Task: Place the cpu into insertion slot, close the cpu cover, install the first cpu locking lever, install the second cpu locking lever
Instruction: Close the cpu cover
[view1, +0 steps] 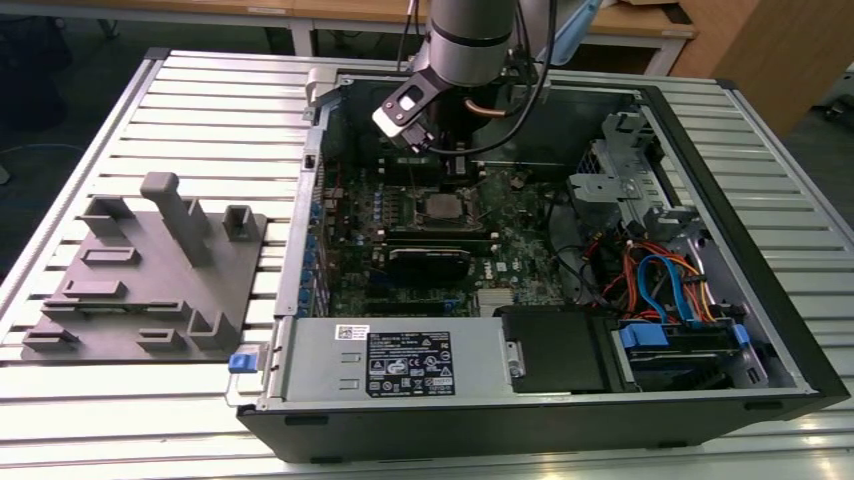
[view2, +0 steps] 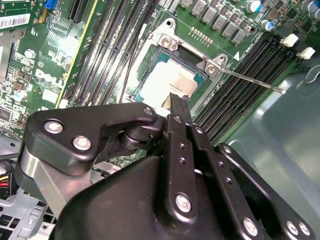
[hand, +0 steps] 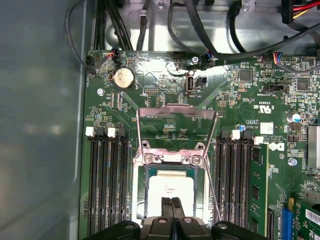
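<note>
Silvery-grey flat square cpu seated in dark square insertion slot: likely light, stiff, fragile; to hold by edges only. Black fingers pressed together, empty, just above.

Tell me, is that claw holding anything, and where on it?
Nothing: the gripper is shut on itself over the cpu, which lies in the insertion slot.

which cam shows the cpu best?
First wrist view: the cpu lies square-on in the insertion slot. Second wrist view shows it slanted, partly behind the gripper. Exterior view shows it far off.
</note>
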